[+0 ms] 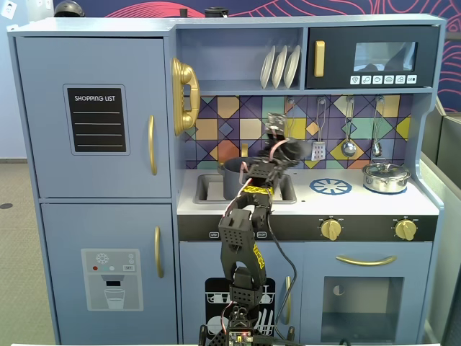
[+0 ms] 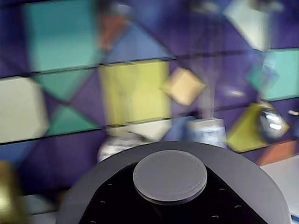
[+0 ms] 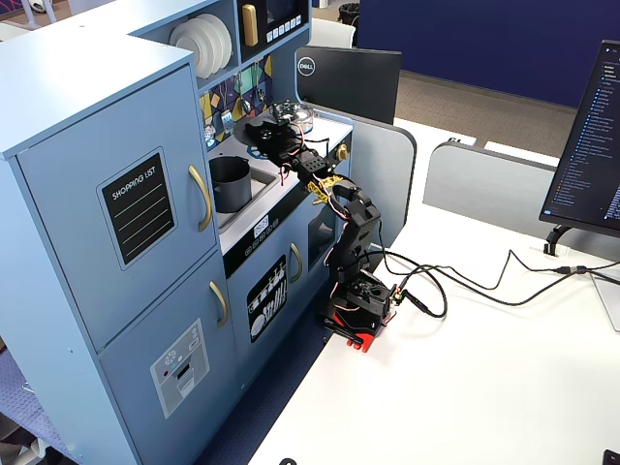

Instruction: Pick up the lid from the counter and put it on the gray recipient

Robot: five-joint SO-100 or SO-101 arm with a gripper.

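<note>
The lid [image 2: 243, 163] is a dark-gray disc with a round central knob [image 2: 169, 176], and it fills the bottom of the blurred wrist view. My gripper [image 2: 168, 205] is shut on it, with a black jaw lying across its top around the knob. In a fixed view the gripper [image 1: 288, 149] holds the lid [image 1: 294, 151] in the air in front of the tiled backsplash, above and right of the gray pot [image 1: 234, 176]. The pot stands open in the sink recess of the counter [image 1: 374, 203]. The other fixed view shows the gripper [image 3: 260, 131] above and behind the pot [image 3: 231, 182].
A shiny silver pot with its lid [image 1: 386, 176] stands at the counter's right, beside the printed blue burner [image 1: 330, 187]. Utensils [image 1: 348, 148] hang on the backsplash close behind the gripper. A gold faucet [image 1: 245, 150] rises behind the sink. A shelf with plates [image 1: 281, 66] is overhead.
</note>
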